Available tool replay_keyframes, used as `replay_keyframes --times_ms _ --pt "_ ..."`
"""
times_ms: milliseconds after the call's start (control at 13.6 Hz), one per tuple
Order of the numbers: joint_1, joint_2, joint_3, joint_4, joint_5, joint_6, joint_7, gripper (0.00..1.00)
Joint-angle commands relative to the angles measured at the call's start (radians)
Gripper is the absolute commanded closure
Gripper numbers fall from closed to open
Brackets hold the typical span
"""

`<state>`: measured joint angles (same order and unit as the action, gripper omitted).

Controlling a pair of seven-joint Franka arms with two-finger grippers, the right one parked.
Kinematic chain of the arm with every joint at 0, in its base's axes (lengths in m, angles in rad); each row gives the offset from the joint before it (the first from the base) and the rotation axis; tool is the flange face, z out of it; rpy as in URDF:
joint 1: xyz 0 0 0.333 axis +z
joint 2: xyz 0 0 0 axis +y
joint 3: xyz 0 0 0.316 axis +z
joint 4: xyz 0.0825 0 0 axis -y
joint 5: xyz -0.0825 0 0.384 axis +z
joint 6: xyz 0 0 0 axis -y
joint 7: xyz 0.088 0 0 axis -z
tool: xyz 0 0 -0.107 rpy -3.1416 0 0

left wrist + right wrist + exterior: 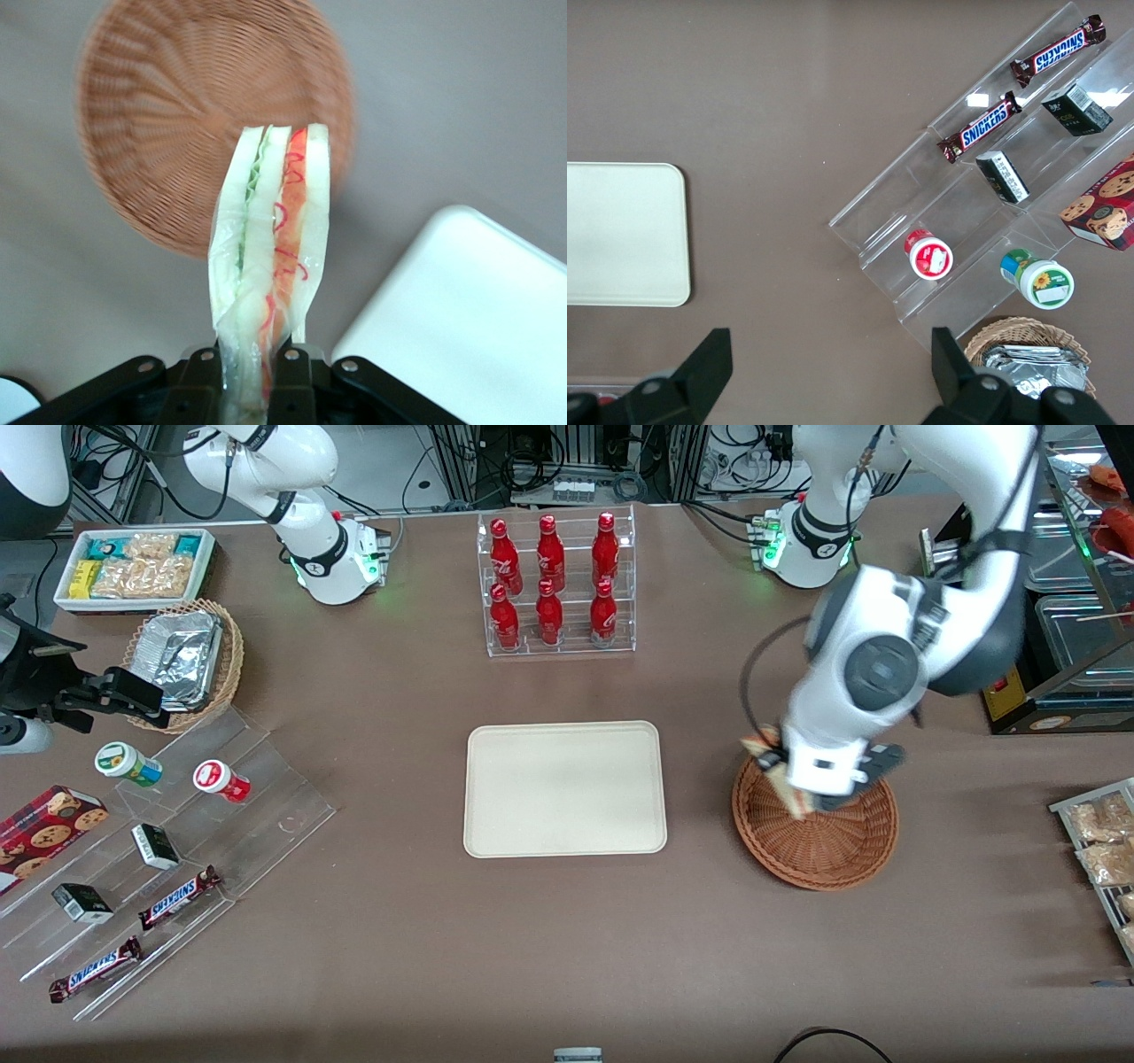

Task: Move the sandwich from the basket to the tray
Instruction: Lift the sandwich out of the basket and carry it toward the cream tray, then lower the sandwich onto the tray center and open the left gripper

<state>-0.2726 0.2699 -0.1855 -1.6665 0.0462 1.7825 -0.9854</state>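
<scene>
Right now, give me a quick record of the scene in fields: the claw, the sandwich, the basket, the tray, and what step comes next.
claw: left arm's claw above the basket, shut on the sandwich
sandwich: lifted clear of the basket, gripped at one end, red and green filling layers showing
basket: round reddish-brown wicker, toward the working arm's end of the table, nothing seen in it
tray: cream, rectangular, beside the basket, nothing on it
next step: probably carry the sandwich over the tray and lower it

robot lab mocked up as a snack shop, brown table (399,957), bottle rack (558,584), Snickers bars (177,897) on acrylic steps, cable clutter (532,460), gripper (802,793) over basket (819,850)
</scene>
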Motion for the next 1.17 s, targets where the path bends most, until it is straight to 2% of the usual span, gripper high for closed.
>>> replay_keyframes --times_ms 0,220,514,734,1101 --pt "-0.046 0.077 -0.071 0.080 0.018 0.000 -0.007 1.00" --pt "-0.186 0.213 -0.071 0.161 0.063 0.073 -0.016 1.00" --pt "-0.342 0.412 -0.065 0.322 0.113 0.086 -0.019 1.00" --pt "-0.390 0.463 -0.063 0.320 0.165 0.184 -0.019 1.00" --pt "-0.413 0.512 -0.063 0.321 0.172 0.261 -0.057 1.00"
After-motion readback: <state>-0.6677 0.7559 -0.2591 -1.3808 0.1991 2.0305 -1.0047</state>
